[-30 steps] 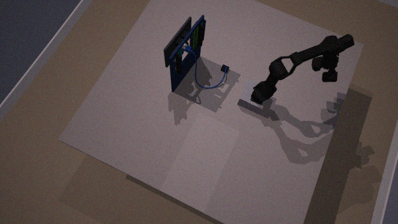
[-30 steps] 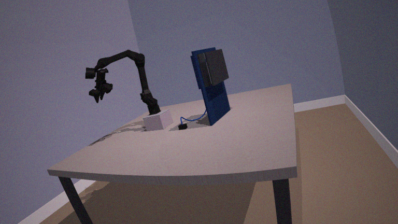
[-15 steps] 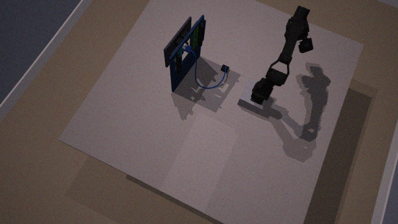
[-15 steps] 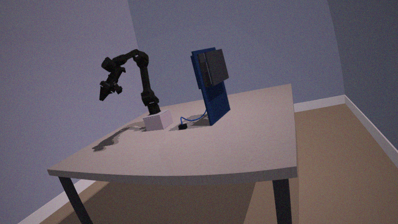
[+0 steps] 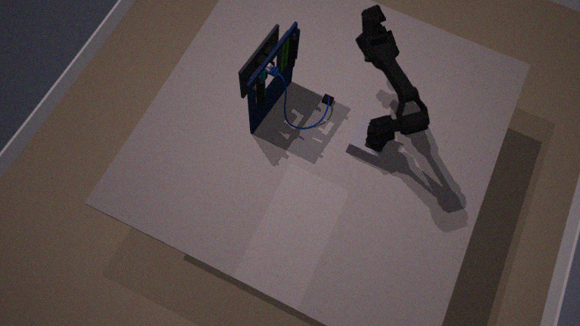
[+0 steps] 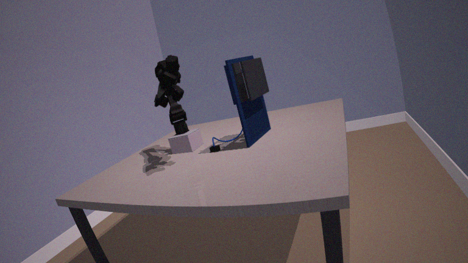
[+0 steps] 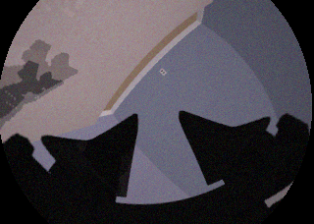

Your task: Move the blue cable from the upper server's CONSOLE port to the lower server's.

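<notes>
Clearly, the gripper [image 7: 159, 116] stands partly open, nothing between its fingers — well apart from the rack [image 5: 252, 111] [image 6: 256, 122]. There the blue cable's plug [image 5: 272, 69] sits high up, its cable [image 5: 302, 127] [image 6: 225, 140] drooping to a black block [image 5: 327, 99] [image 6: 214, 148] on the table [image 5: 179, 186] [image 6: 276, 173].

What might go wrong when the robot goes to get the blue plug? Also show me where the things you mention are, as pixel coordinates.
The thin blue cable [image 5: 302, 127] [image 6: 225, 140] droops in a loop between the blue upright panel [image 5: 273, 99] [image 6: 256, 125] and the small black block [image 5: 326, 99] [image 6: 214, 148], so the arm might snag it. The black gripper [image 5: 373, 13] [image 7: 159, 116] is away from the plug, with its fingers apart, so it might line up badly and miss. The panel stands upright, so a bump might knock it.
</notes>
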